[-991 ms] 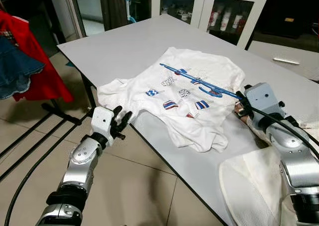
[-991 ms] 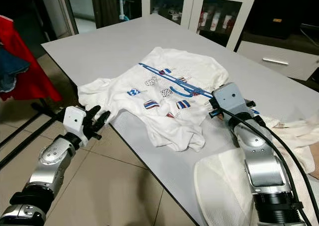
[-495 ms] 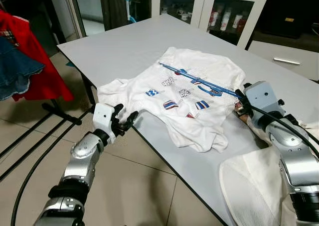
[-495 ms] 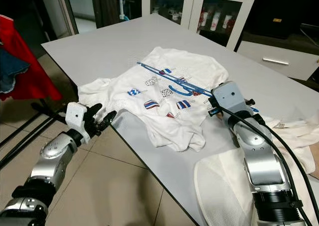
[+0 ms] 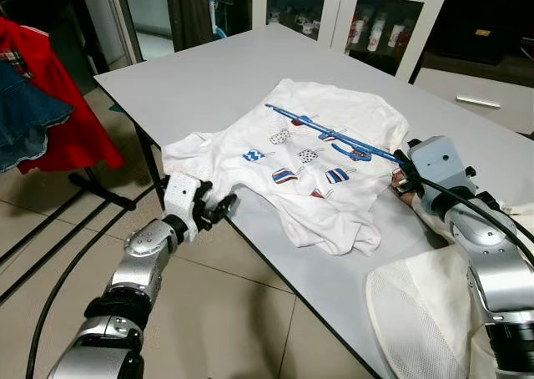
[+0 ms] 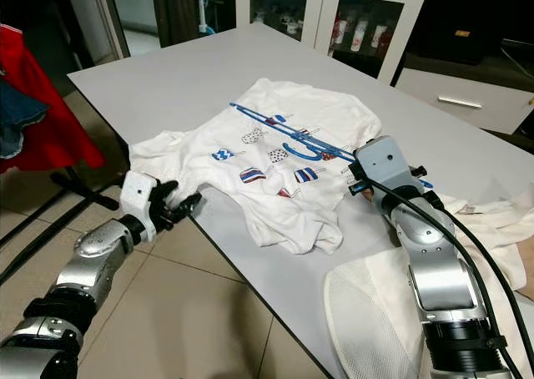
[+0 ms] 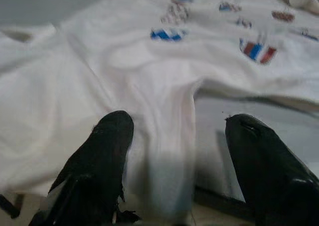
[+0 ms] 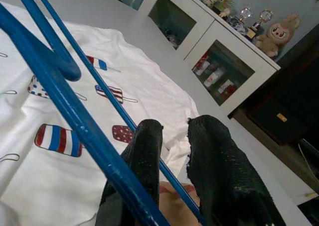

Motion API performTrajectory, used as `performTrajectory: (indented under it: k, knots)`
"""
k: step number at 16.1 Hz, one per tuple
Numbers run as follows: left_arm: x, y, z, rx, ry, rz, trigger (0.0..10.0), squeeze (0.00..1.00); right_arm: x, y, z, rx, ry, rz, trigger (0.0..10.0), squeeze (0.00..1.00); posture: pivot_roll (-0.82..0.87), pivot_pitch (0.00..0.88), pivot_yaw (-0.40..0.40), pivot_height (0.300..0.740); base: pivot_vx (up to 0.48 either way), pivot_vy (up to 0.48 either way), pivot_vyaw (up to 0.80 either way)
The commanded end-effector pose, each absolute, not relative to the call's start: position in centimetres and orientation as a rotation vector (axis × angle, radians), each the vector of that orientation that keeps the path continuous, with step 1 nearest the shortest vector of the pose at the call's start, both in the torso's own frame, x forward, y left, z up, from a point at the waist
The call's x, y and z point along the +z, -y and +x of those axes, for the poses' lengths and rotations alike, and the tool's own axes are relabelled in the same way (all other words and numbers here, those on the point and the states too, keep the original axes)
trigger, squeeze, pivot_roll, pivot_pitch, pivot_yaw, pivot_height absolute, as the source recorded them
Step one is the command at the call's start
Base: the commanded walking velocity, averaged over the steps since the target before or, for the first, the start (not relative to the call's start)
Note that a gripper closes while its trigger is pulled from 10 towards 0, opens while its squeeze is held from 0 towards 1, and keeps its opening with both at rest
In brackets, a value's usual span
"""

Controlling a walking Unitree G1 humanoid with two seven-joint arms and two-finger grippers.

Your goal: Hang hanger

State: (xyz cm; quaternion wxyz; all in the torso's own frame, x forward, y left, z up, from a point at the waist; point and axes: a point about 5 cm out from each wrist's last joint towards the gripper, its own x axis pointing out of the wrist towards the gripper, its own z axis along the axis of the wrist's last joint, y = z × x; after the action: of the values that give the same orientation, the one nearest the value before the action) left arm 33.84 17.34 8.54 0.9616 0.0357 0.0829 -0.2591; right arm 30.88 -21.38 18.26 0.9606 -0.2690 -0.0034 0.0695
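A blue plastic hanger lies slantwise across a white T-shirt printed with small red and blue shapes, spread on the grey table. My right gripper is at the hanger's near end, shut on its thin lower bar; the two black fingers stand close together. My left gripper is at the table's front edge, open, with the shirt's hanging sleeve edge between its fingers but not pinched.
A red garment and denim hang at the left above a black rack base on the tiled floor. White mesh cloth lies at the table's near right. Glass-door cabinets stand behind the table.
My left gripper has moved slightly to the right, at the table edge by the shirt's sleeve. The right gripper and the hanger have barely shifted.
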Motion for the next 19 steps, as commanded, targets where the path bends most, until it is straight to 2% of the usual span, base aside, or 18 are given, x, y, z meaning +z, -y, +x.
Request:
performTrajectory:
  k: [1, 6, 7, 9, 13, 19]
  knots:
    - [8.2, -17.2, 33.8, -0.554, -0.213, 0.083, 10.0, 0.00, 18.5, 21.6, 30.8, 0.122, 0.018, -0.549, 10.0, 0.00, 0.04, 0.079, -0.015, 0.740, 0.000, 0.000, 0.00]
    - [7.7, -17.6, 34.0, -0.523, -0.302, 0.081, 10.0, 0.00, 18.6, 21.5, 30.9, 0.120, 0.026, -0.545, 10.0, 0.00, 0.04, 0.074, -0.011, 0.740, 0.000, 0.000, 0.00]
    - [7.8, -17.7, 34.1, -0.524, -0.315, 0.053, 8.5, 0.00, 18.6, 21.4, 30.9, 0.118, 0.029, -0.543, 10.0, 0.00, 0.04, 0.073, -0.010, 0.740, 0.000, 0.000, 0.00]
    - [7.7, -17.6, 34.1, -0.539, -0.335, 0.050, 0.0, 0.00, 18.6, 21.4, 30.9, 0.118, 0.031, -0.542, 10.0, 0.00, 0.04, 0.073, -0.009, 0.740, 0.000, 0.000, 0.00]
    - [7.0, -17.0, 33.3, -0.628, -0.415, 0.080, 0.0, 0.00, 18.9, 21.7, 30.8, 0.110, 0.035, -0.542, 10.0, 0.00, 0.04, 0.078, -0.010, 0.740, 0.000, 0.000, 0.00]
    - [7.7, -17.0, 33.3, -0.662, -0.380, 0.126, 0.0, 0.00, 18.9, 21.6, 30.7, 0.119, 0.034, -0.543, 10.0, 0.00, 0.04, 0.083, -0.014, 0.740, 0.000, 0.000, 0.00]
